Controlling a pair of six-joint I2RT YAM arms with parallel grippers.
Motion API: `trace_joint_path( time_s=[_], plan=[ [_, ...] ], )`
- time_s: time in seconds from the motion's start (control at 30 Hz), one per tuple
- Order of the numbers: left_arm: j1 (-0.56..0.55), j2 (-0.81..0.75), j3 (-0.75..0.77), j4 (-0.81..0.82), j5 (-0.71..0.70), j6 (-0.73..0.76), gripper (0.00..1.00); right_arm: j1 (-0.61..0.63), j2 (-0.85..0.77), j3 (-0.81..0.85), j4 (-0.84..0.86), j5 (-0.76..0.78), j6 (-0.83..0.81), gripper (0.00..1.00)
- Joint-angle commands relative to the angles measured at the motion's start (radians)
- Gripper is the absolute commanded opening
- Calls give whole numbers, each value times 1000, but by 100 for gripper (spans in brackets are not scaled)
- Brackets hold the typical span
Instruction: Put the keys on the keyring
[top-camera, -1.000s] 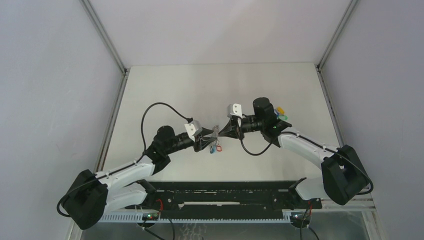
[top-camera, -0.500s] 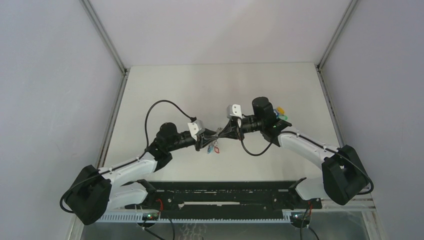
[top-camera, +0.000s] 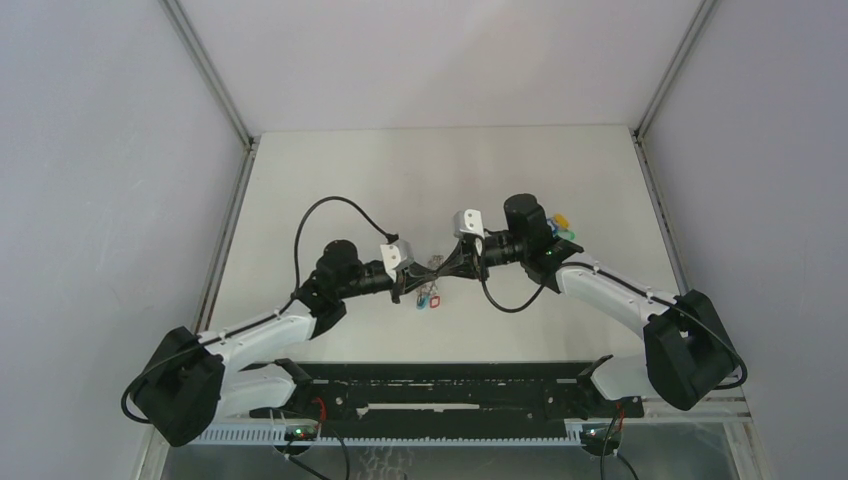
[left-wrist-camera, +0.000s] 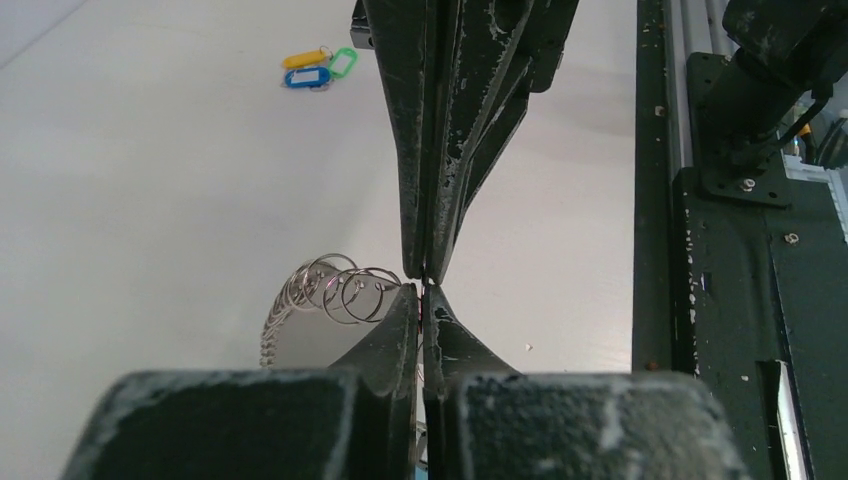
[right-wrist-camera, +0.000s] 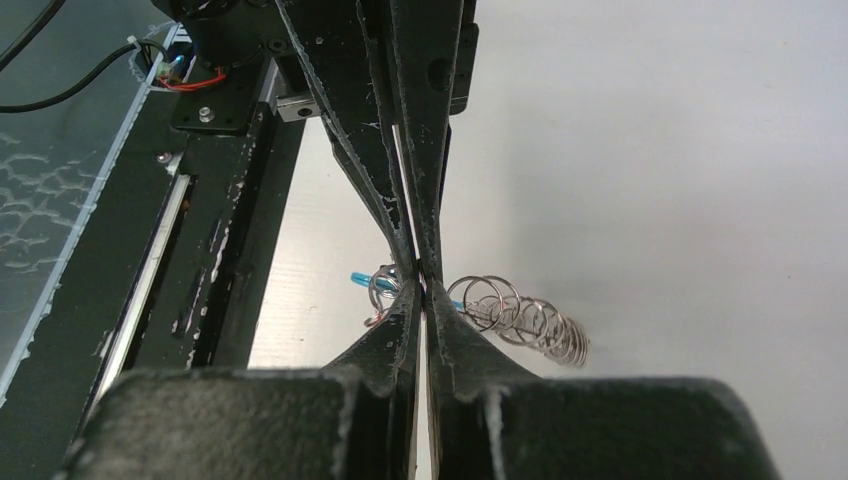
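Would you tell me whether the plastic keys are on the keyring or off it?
Some of each: a blue and a red one hang on it, and the other coloured plastic keys lie on the table, apart from the grey metal keyring.

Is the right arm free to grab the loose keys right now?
Probably not: the right tool is shut on the keyring, and the keys lie behind it, beside its wrist.

Left fingers now shut at the keyring

A second ago the left fingers stood spread in a wide V, short of the keyring. Half a second later they had narrowed around it, and now they are pressed together with the ring's wire coils just beside their tips. The left arm has reached forward and to the right. Its elbow sits farther up the bench, and its black cable arches higher.
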Motion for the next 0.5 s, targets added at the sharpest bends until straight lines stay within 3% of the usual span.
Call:
trace_joint_path(
  time_s=[0.0,0.07,0.13,0.23,0.47],
  plan=[
    [5,-36,67,-59,5,45,0,3,-32,52,8,-4,-24,0],
    [5,-67,75,-104,-11,62,0,2,-47,52,-26,35,-36,0],
    [4,-105,82,-145,-26,80,0,3,-75,44,-47,64,-50,15],
    [2,-148,84,-192,-52,110,0,1,-121,10,-36,83,-67,27],
    [-39,-176,113,-281,-131,173,0,16,-130,0,1,99,-92,36]
  ],
)
